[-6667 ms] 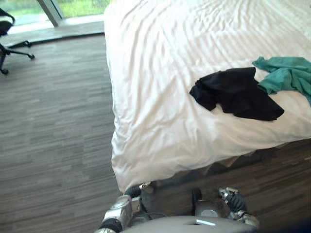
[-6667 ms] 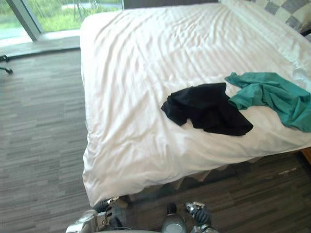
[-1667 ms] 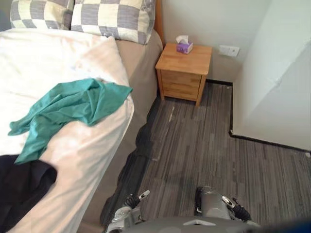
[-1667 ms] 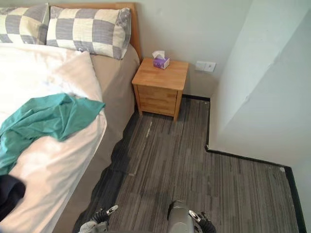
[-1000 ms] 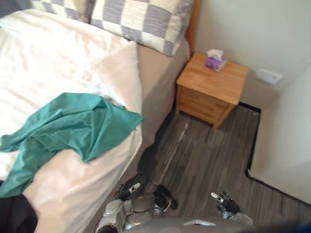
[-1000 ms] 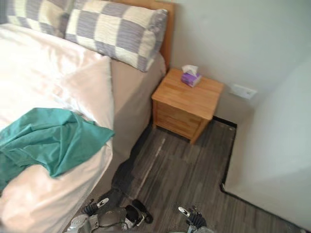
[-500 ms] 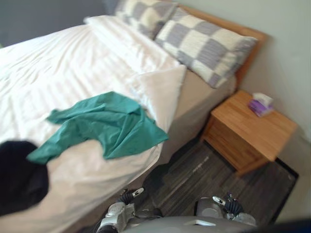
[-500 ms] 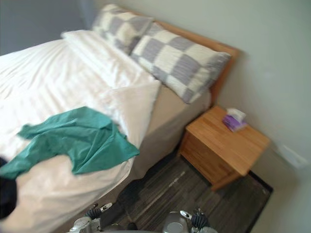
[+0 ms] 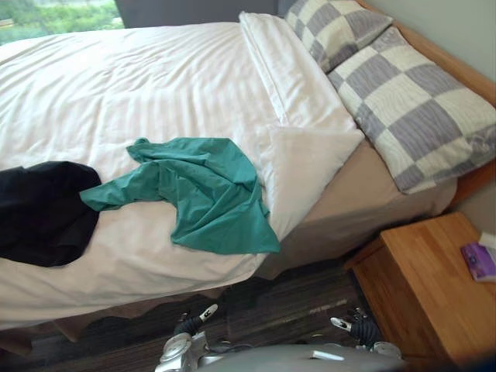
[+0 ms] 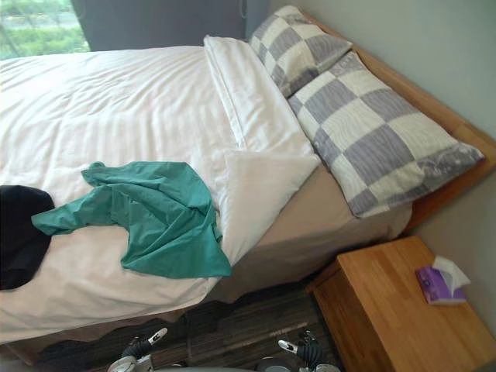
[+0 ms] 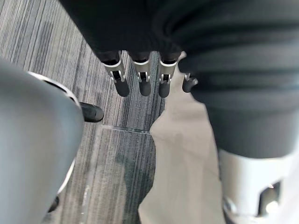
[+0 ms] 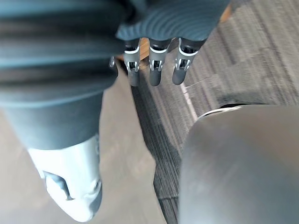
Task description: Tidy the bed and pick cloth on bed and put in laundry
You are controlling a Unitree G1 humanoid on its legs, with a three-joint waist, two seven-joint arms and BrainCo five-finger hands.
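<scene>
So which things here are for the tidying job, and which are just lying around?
For the job: the green cloth and the black cloth, both lying on the white duvet; the robot's left hand and right hand, open, holding nothing.
Just there: the two checked pillows, the wooden bedside table, the purple tissue box on it.

Head eyes steeply down over one shared bed and nightstand; wrist cameras close behind left hand, right hand.
</scene>
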